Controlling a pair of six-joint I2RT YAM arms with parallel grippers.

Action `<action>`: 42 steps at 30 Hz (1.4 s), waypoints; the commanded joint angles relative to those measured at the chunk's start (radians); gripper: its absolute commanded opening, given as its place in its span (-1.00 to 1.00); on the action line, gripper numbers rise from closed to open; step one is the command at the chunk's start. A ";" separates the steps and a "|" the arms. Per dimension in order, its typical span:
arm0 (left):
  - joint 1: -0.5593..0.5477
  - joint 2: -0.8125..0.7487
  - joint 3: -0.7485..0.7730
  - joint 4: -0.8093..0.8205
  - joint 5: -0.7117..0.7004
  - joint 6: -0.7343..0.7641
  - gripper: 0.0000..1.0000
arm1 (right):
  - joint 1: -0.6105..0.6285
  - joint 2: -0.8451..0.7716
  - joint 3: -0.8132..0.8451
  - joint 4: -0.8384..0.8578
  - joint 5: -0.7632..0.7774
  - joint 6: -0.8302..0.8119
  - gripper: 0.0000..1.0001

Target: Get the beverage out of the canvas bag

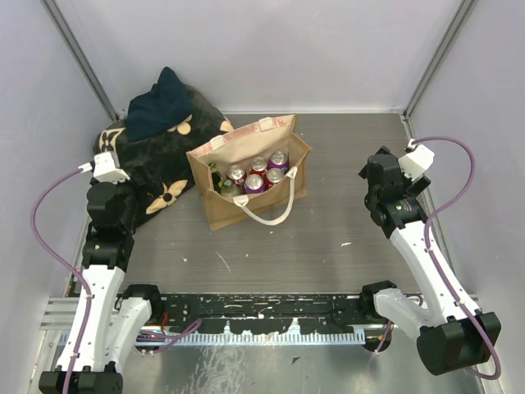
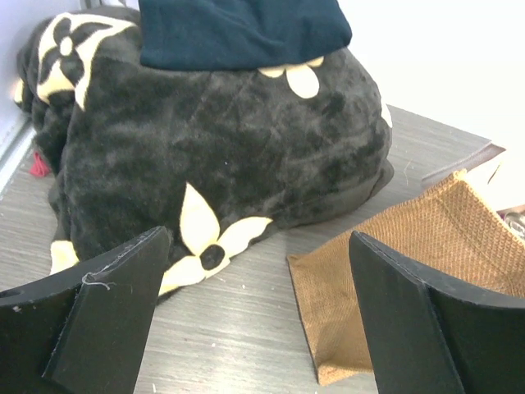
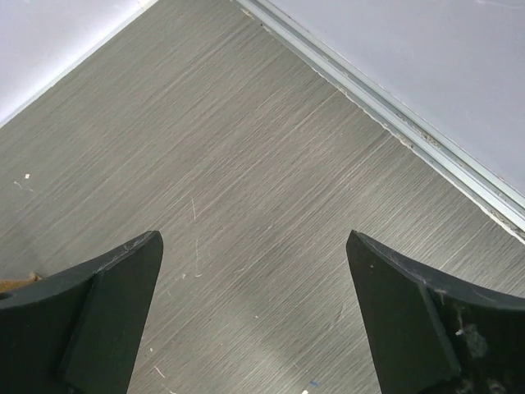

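Note:
The tan canvas bag (image 1: 250,212) stands open at the middle back of the table, one cream handle loop hanging down its front. Inside it are several drink cans (image 1: 255,183) with silver tops and a green bottle (image 1: 215,176). My left gripper (image 1: 134,178) is open and empty, high over the table to the left of the bag. In the left wrist view (image 2: 258,238) the bag's lower corner (image 2: 410,246) lies ahead to the right. My right gripper (image 1: 371,172) is open and empty, well right of the bag. The right wrist view (image 3: 254,238) shows mostly bare table.
A black plush bundle with beige flower prints (image 1: 164,160) lies left of the bag, touching it, with a navy cloth (image 1: 160,103) on top. It fills the upper left of the left wrist view (image 2: 221,139). Grey walls enclose the table on three sides; a wall rail (image 3: 394,123) runs near my right gripper.

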 commanded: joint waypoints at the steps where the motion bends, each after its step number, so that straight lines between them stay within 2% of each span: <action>1: -0.001 0.012 0.028 -0.048 0.061 -0.024 0.96 | 0.009 -0.032 0.009 0.005 0.006 0.021 1.00; 11: -0.003 0.037 0.085 -0.059 0.174 -0.027 0.96 | 0.030 -0.062 -0.004 0.046 -0.062 -0.066 1.00; 16: -0.050 0.045 0.155 -0.080 0.212 0.003 0.96 | 0.087 -0.094 -0.022 0.147 -0.256 -0.212 1.00; 18: -0.083 0.046 0.182 -0.081 0.207 0.020 0.96 | 0.135 -0.108 -0.033 0.186 -0.280 -0.221 1.00; 23: -0.161 0.082 0.255 -0.084 0.216 0.039 0.96 | 0.261 -0.086 0.015 0.190 -0.251 -0.187 0.99; 28: -0.243 0.140 0.300 -0.085 0.225 0.066 0.96 | 0.330 -0.053 0.069 0.176 -0.327 -0.075 0.89; 34: -0.333 0.196 0.329 -0.085 0.183 0.111 0.96 | 0.369 -0.013 0.074 0.233 -0.381 0.052 0.90; 42: -0.392 0.272 0.374 -0.048 0.211 0.126 0.96 | 0.377 0.110 0.126 0.276 -0.390 0.059 0.90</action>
